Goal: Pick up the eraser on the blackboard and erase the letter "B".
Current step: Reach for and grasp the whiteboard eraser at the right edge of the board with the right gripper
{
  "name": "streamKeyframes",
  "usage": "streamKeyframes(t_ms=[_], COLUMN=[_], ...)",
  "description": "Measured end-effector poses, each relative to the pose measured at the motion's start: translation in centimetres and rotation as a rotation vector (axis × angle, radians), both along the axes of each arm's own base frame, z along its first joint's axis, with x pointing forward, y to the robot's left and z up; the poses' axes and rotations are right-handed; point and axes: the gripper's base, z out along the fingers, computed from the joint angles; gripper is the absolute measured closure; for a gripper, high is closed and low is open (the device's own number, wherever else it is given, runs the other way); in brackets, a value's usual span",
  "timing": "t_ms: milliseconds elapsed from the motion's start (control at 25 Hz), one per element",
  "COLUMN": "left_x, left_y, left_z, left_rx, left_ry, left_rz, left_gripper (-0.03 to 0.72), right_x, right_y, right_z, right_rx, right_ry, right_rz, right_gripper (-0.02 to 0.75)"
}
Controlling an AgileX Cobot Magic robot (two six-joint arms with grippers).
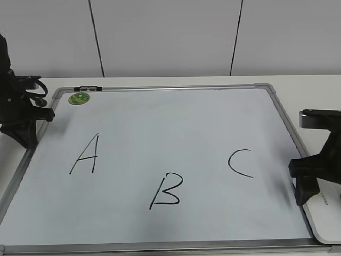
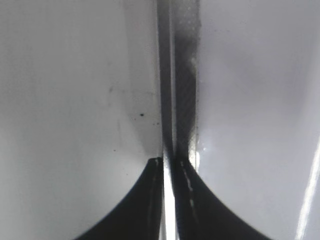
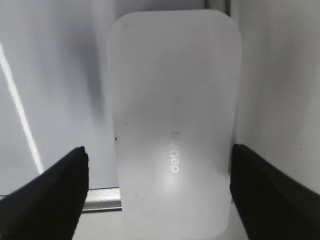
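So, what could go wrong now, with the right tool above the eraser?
1. The eraser lies across the board's frame, so it may tip when the open right tool closes.
2. The C is between the eraser and the B; a low sweep may smudge it.

- Exterior view: from the front, slanting down across the large white, silver-framed blackboard (image 1: 176,160).
- Left wrist view: very close, looking down on that board's frame edge.
- Right wrist view: close above the white rounded plastic eraser (image 3: 172,125), which the exterior view also shows at the board's right corner.
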Motion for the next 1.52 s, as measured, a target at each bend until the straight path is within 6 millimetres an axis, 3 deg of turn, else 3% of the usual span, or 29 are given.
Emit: streamKeyframes(t_ms=[960, 1080, 1240, 1520], left_x=[0.0, 0.0, 0.0, 0.0], left_y=[0.0, 0.0, 0.0, -0.1], left_z=[0.0, 0.0, 0.0, 0.0], left_rx=[-0.002, -0.004, -0.005, -0.006], left_ry=[0.0, 0.0, 0.0, 0.0], left_rz=[0.001, 0.002, 0.003, 0.004], left_gripper=[0.648, 0.648, 0.647, 0.645], right_x=[0.9, 0.9, 0.9, 0.9], right_y=[-0.3, -0.3, -0.3, -0.4], right_z=[-2.3, -2.3, -2.3, -2.3], right_rx=[-0.024, -0.023, -0.03, -0.035], right_ry=[0.031, 0.029, 0.028, 0.027], right_rz=[-0.018, -0.018, -0.012, -0.008], right_gripper=[0.079, 0.103, 0.19, 0.21])
